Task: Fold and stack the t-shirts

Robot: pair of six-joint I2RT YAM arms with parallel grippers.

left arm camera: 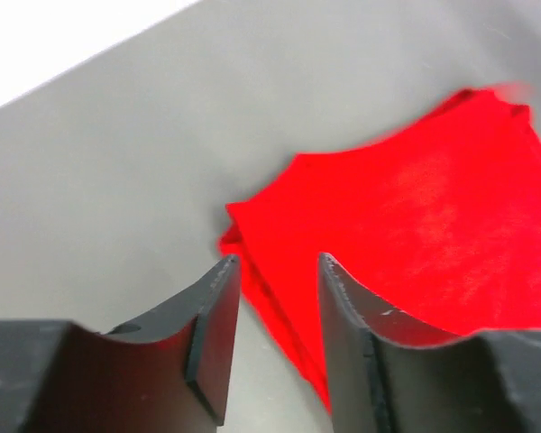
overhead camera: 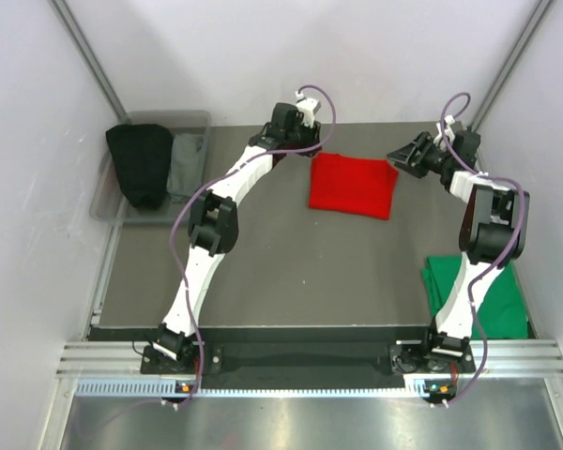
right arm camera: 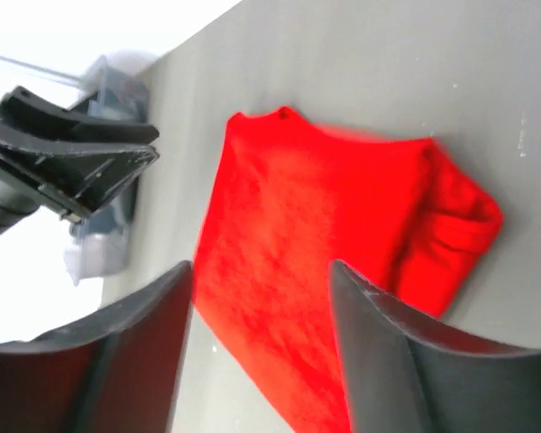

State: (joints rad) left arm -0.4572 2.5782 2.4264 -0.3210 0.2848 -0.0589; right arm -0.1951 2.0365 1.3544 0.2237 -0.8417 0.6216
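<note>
The left gripper point(left arm camera: 279, 266) has its jaws spread with nothing between them, hovering just off the near corner of the red t-shirt point(left arm camera: 415, 225). The right gripper point(right arm camera: 261, 271) is likewise spread and holds nothing, poised over the same shirt from the opposite side. From overhead, the red shirt lies as a neat folded rectangle at the upper middle of the grey table point(overhead camera: 291, 272), flanked by both grippers. The green t-shirt point(overhead camera: 507, 305) sits flat at the lower right, under the right arm and at the table's edge, apparently already folded. At the upper left, a clear bin point(overhead camera: 192, 127) holds dark cloth point(overhead camera: 139, 164). Judging from this, roughly half the job looks done: the red shirt is still being worked on.
</note>
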